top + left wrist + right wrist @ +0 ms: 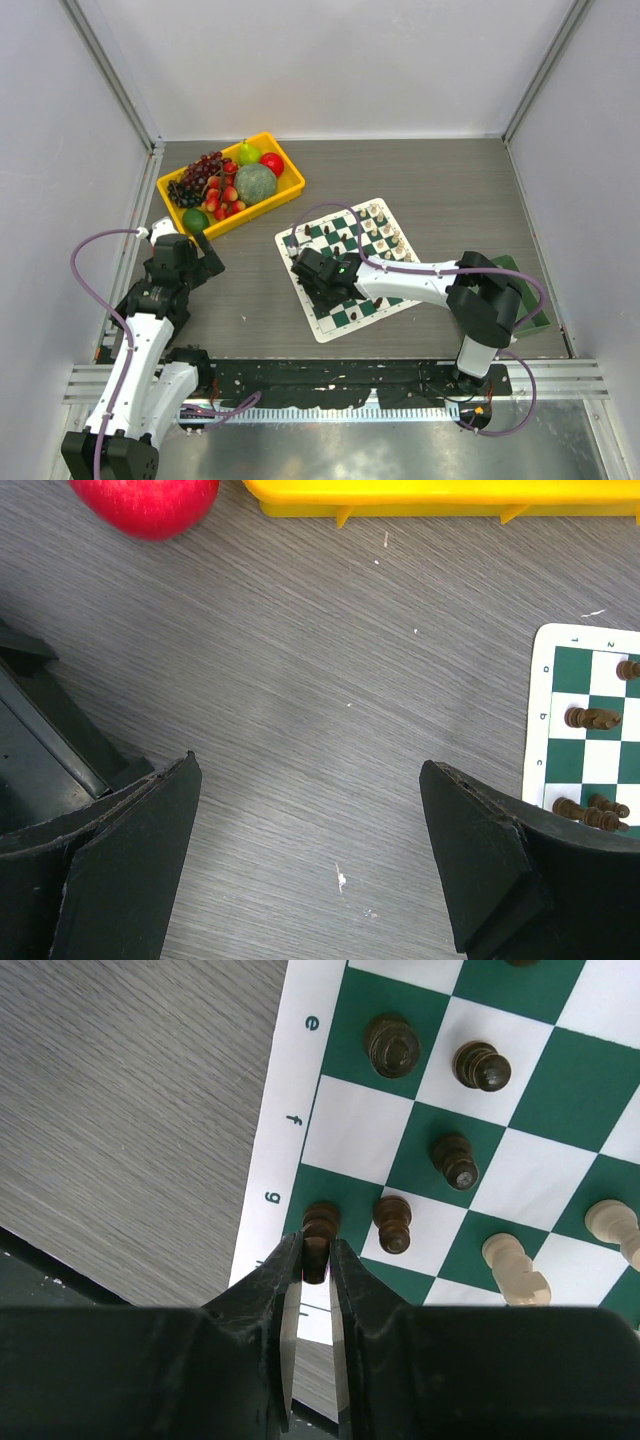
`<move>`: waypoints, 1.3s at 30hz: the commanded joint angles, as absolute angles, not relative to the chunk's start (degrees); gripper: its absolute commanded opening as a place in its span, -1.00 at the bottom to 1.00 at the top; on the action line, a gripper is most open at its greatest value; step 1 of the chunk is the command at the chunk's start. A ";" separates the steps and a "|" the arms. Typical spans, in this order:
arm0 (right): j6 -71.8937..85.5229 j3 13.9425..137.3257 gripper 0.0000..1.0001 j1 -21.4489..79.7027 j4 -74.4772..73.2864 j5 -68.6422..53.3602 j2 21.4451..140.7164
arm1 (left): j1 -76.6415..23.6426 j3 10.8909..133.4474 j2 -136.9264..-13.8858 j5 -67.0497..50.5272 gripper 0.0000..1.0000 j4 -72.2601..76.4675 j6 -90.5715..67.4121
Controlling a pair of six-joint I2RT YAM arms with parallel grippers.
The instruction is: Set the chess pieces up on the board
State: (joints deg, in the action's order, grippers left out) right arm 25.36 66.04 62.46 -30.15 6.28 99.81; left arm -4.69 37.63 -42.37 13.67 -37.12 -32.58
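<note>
Gripping a dark piece (321,1222) by its upper end, the right jaws are seen almost closed at the bottom centre of the right wrist view. The top of the piece is between them. It is placed on the green square just beside the white border of the board (290,1110), near the letter g, and bare tabletop (120,1090) lies open to the left of that border. Four more dark chess pieces (455,1160) are stood on nearby squares. Two cream pieces (515,1265) are found at the lower right, one cut off by the frame edge.

In the top view the lower left part of the board is covered by the right arm (420,280), so the held piece cannot be made out there. A green tray (537,318) is largely hidden behind that arm.

The left jaws are held wide open over bare tabletop with nothing between them. A red apple (145,500) and a yellow tray (440,495) are cut off along the top of the left wrist view.
</note>
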 commanded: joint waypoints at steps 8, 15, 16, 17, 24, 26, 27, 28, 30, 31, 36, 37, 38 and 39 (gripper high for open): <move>23.73 65.74 -0.17 62.75 -25.40 5.27 96.69 | -4.39 37.62 -42.45 14.33 0.98 -36.30 -32.08; 23.73 65.57 -0.02 62.58 -26.98 12.12 90.45 | -4.48 37.70 -42.36 14.33 0.98 -36.47 -32.08; 23.73 65.48 0.00 62.49 -27.94 14.48 88.96 | -4.40 37.71 -42.36 14.24 0.98 -36.47 -32.08; 23.82 65.13 0.00 61.88 -28.30 15.46 87.99 | -4.39 37.62 -42.28 14.24 0.98 -36.39 -32.17; 27.24 61.45 0.02 53.28 -32.61 17.06 81.75 | -4.39 37.79 -42.63 13.80 0.98 -36.04 -32.17; 27.42 60.21 0.01 51.25 -32.26 14.61 81.04 | -4.39 37.79 -42.71 13.62 0.98 -36.04 -32.34; 27.33 59.94 0.02 50.81 -32.17 13.98 81.04 | -4.39 37.79 -42.71 13.54 0.98 -35.86 -32.34; 27.51 59.51 0.01 50.54 -32.08 13.28 81.12 | -4.39 37.79 -42.80 13.45 0.98 -35.95 -32.52; 27.69 59.33 -0.02 50.45 -32.08 12.22 82.00 | -4.39 37.79 -42.89 13.45 0.98 -35.86 -32.43; 28.12 59.33 -0.03 50.45 -32.08 11.09 82.87 | -4.39 37.79 -42.89 13.36 0.98 -35.95 -32.43; 29.79 59.85 -0.07 50.54 -32.52 8.00 86.22 | -4.40 37.79 -42.98 13.45 0.98 -36.04 -32.43; 30.32 59.85 -0.07 50.45 -32.43 7.48 86.74 | -4.39 37.79 -43.15 13.45 0.98 -36.04 -32.43; 30.50 59.68 -0.07 50.45 -32.43 7.30 86.92 | -4.39 37.88 -43.15 13.36 0.98 -36.04 -32.43; 30.85 59.59 -0.07 50.45 -32.34 6.77 87.45 | -4.39 37.88 -43.24 13.36 0.98 -35.95 -32.52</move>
State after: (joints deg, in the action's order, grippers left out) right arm 28.47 59.24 50.26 -32.62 9.23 86.43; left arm -4.69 37.63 -43.03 13.47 -37.10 -32.58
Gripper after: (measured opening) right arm 0.466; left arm 0.991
